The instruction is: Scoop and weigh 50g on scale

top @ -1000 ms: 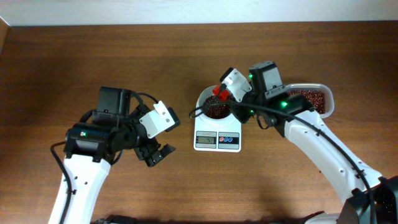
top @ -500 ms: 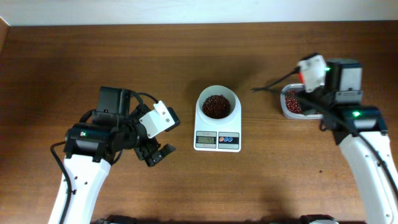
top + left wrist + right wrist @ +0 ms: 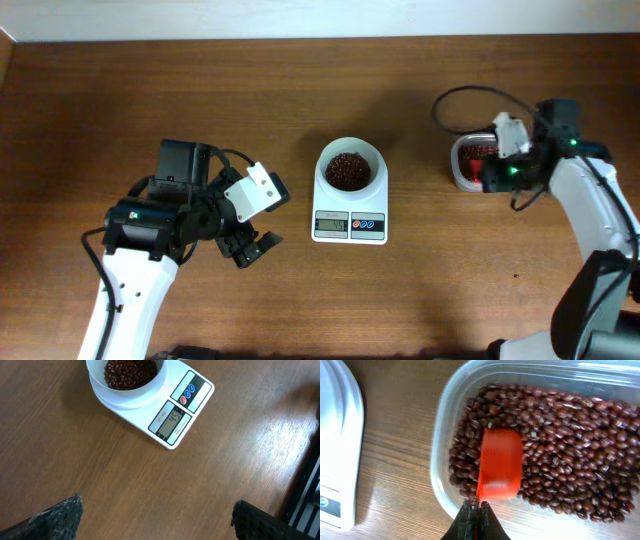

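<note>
The scale (image 3: pixel 349 213) sits in the middle of the surface (image 3: pixel 300 90). The white bowl (image 3: pixel 350 165) on top of it holds a heap of dark red-brown beans (image 3: pixel 348 171), and in the left wrist view the display (image 3: pixel 171 419) reads 45.

Left of the scale, the left arm is bent at the elbow. The left gripper (image 3: pixel 250 250) tilts down toward the surface near the scale's front corner without touching it. Its jaws stand wide apart with nothing between them.

Right of the scale and well apart from it, the right arm reaches in over a clear plastic tub (image 3: pixel 458 170) of loose beans (image 3: pixel 570 435). The right gripper (image 3: pixel 476 519) points down over the tub. Its jaws are clamped together on the thin handle of a red scoop (image 3: pixel 500 464). The scoop's cup lies on the beans, a little way in from the tub wall nearest the scale.
</note>
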`<state>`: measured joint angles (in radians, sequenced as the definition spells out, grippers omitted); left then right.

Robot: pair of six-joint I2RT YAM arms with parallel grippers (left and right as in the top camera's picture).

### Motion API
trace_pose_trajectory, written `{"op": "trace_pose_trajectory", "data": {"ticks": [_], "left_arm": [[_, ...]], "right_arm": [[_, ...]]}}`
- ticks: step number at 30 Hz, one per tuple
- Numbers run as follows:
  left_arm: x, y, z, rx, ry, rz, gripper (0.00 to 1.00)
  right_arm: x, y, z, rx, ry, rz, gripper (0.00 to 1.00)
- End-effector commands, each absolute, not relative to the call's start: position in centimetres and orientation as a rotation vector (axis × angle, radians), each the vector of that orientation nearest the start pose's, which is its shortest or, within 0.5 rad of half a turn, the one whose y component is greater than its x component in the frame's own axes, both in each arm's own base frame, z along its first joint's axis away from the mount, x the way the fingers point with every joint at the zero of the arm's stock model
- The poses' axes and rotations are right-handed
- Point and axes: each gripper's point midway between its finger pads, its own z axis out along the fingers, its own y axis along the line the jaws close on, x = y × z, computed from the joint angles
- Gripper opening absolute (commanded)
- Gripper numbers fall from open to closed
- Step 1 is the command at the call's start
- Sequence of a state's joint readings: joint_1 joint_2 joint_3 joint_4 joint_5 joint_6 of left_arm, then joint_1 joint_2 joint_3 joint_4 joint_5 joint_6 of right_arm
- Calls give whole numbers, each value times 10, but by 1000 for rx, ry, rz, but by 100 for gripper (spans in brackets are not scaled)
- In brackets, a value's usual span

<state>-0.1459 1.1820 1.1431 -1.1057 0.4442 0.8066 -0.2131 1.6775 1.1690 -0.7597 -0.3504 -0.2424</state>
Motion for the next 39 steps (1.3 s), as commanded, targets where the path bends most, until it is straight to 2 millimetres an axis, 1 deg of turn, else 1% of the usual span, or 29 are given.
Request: {"op": "trace_pose_trajectory", "data": {"ticks": [1, 3, 6, 11, 13, 15, 20, 22, 24, 26, 28, 30, 32, 33, 34, 36, 39], "left_arm": [[248, -113, 200, 1287, 2231, -377, 99], [248, -113, 200, 1287, 2231, -376, 99], [248, -113, 200, 1287, 2231, -376, 99], [248, -113, 200, 1287, 2231, -376, 99], [248, -113, 200, 1287, 2231, -377, 99], [248, -113, 200, 1287, 2231, -376, 99], [248, -113, 200, 1287, 2231, -376, 99], [248, -113, 200, 1287, 2231, -376, 99], [248, -113, 200, 1287, 2231, -376, 99], [248, -113, 200, 1287, 2231, -376, 99], [248, -113, 200, 1287, 2231, -377, 99], [248, -113, 200, 1287, 2231, -376, 99], [248, -113, 200, 1287, 2231, -376, 99], [248, -113, 200, 1287, 2231, -377, 99], [248, -113, 200, 1287, 2231, -377, 99], [248, -113, 200, 1287, 2231, -376, 99], [248, -113, 200, 1287, 2231, -377, 99]], "right_arm": [[367, -19, 96, -2, 2659, 627, 4], [366, -31, 102, 67, 2617, 696, 4], [361, -57, 105, 175, 2583, 717, 4], [360, -74, 124, 265, 2437, 875, 4], [359, -78, 131, 284, 2388, 921, 4], [358, -83, 132, 300, 2381, 919, 4], [359, -82, 135, 297, 2363, 940, 4], [360, -78, 139, 286, 2338, 977, 4], [362, -67, 155, 253, 2251, 1093, 4], [363, -61, 163, 235, 2208, 1150, 4], [362, -54, 176, 220, 2145, 1240, 4], [361, -46, 180, 207, 2130, 1283, 4], [362, -28, 180, 159, 2149, 1314, 4], [363, -13, 180, 115, 2163, 1338, 4], [364, -3, 180, 98, 2175, 1360, 4], [363, 34, 181, 17, 2209, 1431, 4], [358, 76, 183, -103, 2229, 1508, 4]]}}
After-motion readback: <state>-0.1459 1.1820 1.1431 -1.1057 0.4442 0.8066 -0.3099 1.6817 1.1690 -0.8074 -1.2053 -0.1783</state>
